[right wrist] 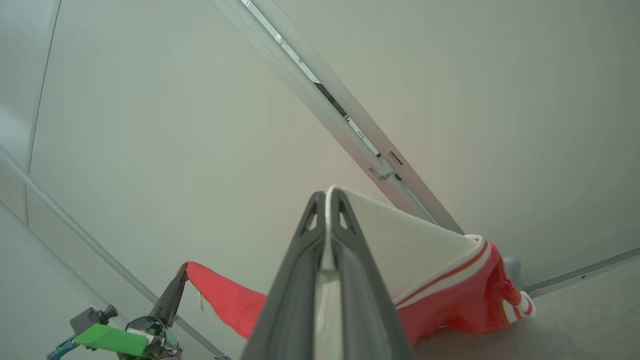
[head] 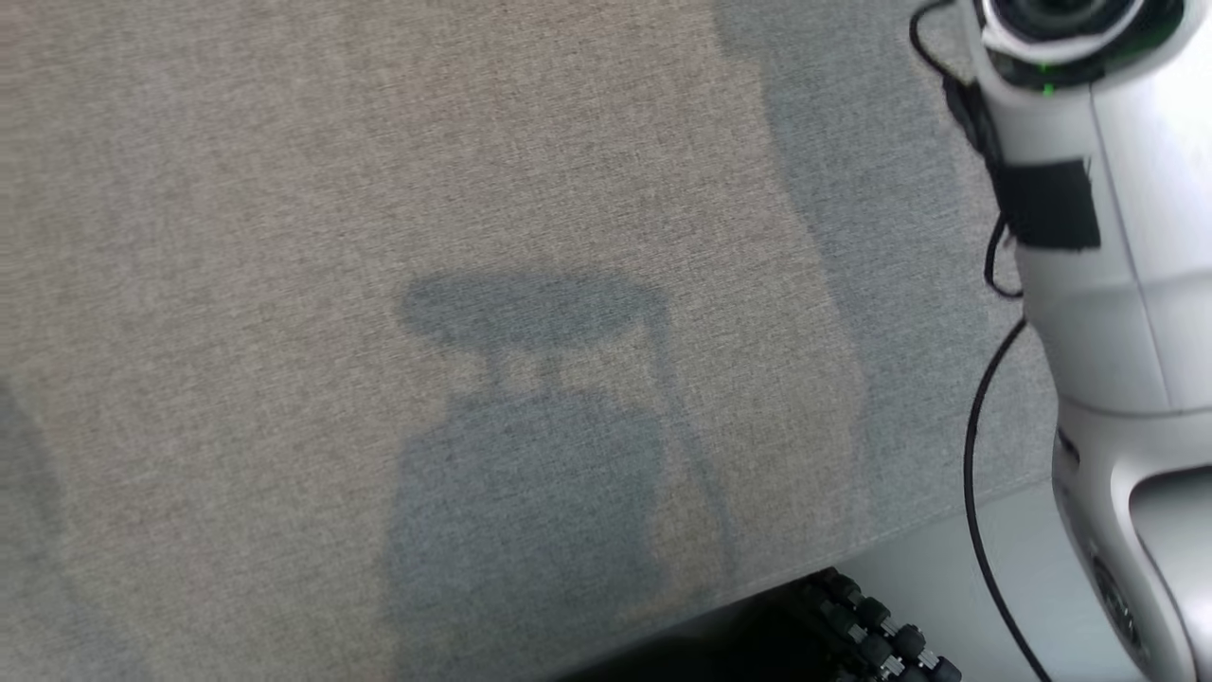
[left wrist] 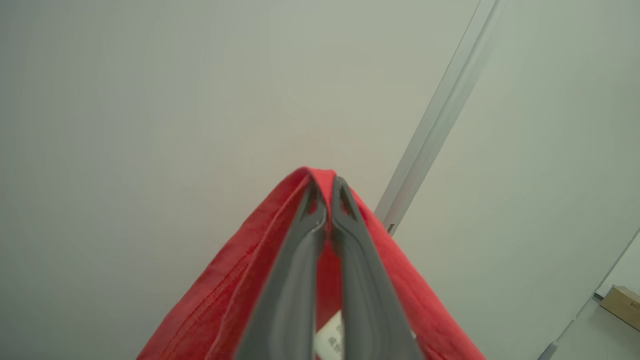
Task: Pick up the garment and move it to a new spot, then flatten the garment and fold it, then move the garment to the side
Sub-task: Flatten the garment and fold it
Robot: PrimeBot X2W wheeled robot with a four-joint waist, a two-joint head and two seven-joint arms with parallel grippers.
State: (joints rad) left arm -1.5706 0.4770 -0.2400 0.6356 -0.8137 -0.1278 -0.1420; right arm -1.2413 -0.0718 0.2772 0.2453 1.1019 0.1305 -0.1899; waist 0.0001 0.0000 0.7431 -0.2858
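Note:
The garment (left wrist: 225, 290) is red, with a white part (right wrist: 400, 235) and red-and-white striped trim. My left gripper (left wrist: 327, 182) is shut on a red edge of it, and a white label shows between the fingers lower down. My right gripper (right wrist: 327, 197) is shut on the white part's edge, held up against the pale wall. From there the garment hangs down to the right, and its red end (right wrist: 465, 300) rests on the grey table. In the right wrist view the left gripper (right wrist: 182, 270) shows at lower left, holding a red corner up.
The head view looks down on the grey cloth-covered table (head: 379, 189) with my own shadow on it. A pale forearm (head: 1117, 284) and a black cable (head: 975, 474) stand at the right. A metal rail (right wrist: 340, 110) crosses the wall. A cardboard box (left wrist: 622, 305) sits low at the right.

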